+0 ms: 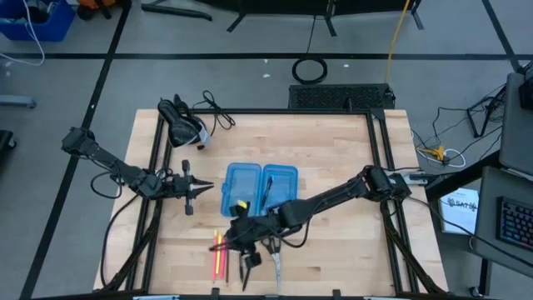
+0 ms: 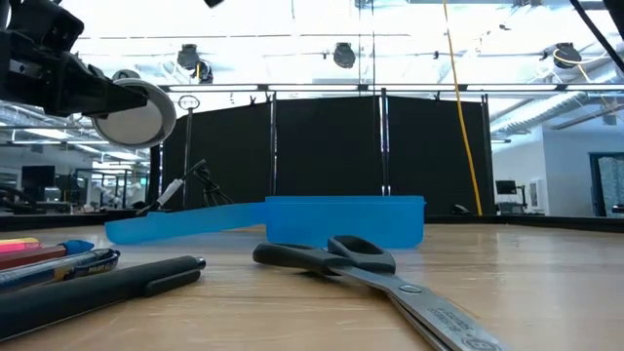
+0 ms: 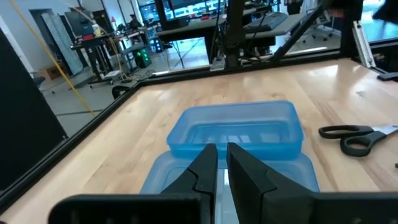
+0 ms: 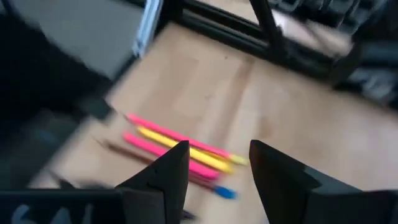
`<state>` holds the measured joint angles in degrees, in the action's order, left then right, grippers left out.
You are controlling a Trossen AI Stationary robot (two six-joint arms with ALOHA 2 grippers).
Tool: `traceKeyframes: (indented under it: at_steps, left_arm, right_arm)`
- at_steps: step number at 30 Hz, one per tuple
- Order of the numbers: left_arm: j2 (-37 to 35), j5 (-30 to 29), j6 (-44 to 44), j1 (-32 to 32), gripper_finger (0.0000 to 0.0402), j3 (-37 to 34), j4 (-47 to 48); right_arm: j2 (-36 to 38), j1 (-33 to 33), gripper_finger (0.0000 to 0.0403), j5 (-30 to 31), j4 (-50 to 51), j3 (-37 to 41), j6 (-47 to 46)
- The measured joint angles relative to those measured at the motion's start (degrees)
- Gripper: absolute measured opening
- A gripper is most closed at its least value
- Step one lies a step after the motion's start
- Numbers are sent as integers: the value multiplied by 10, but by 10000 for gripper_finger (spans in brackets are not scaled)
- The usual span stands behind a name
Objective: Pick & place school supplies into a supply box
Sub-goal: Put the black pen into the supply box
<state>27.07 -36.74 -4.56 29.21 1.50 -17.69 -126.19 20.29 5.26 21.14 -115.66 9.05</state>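
Note:
The supply box point(image 1: 250, 188) lies open in the middle of the table, its two blue halves side by side. Near the front edge lie pink and yellow pens point(image 1: 219, 255), a black pen point(image 1: 247, 268) and black-handled scissors point(image 1: 275, 263), all flat on the wood. My right gripper point(image 4: 214, 165) hovers open above the pink and yellow pens point(image 4: 177, 149), with nothing between its fingers. Left of the box, my left gripper point(image 3: 222, 168) points level at the box point(image 3: 239, 130); its fingers are part open with nothing between them.
A black device with cables point(image 1: 185, 123) lies at the far left corner. A black frame point(image 1: 379, 167) runs round the tabletop. In the low view the scissors point(image 2: 366, 261) and black pen point(image 2: 97, 288) lie in front of the box point(image 2: 341, 220).

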Motion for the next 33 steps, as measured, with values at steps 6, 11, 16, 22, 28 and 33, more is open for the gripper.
traceKeyframes:
  at_steps: [6,11,16,22,28,33]
  left_arm:
    - [0,-39,9,0,42,0,2]
    - [0,-83,26,0,42,0,3]
    - [0,-95,40,0,42,0,5]
    - [0,-122,49,0,42,0,4]
    - [0,-128,59,0,42,0,5]
    - [0,-128,44,0,42,0,11]
  right_arm:
    - [2,-10,160,73,89,0,149]
    - [1,-41,160,50,180,0,153]
    - [-4,-38,159,52,197,-17,243]
    - [-36,-7,153,64,196,-52,333]
    - [-78,6,153,125,223,-51,358]
    - [-75,0,153,129,176,-51,324]
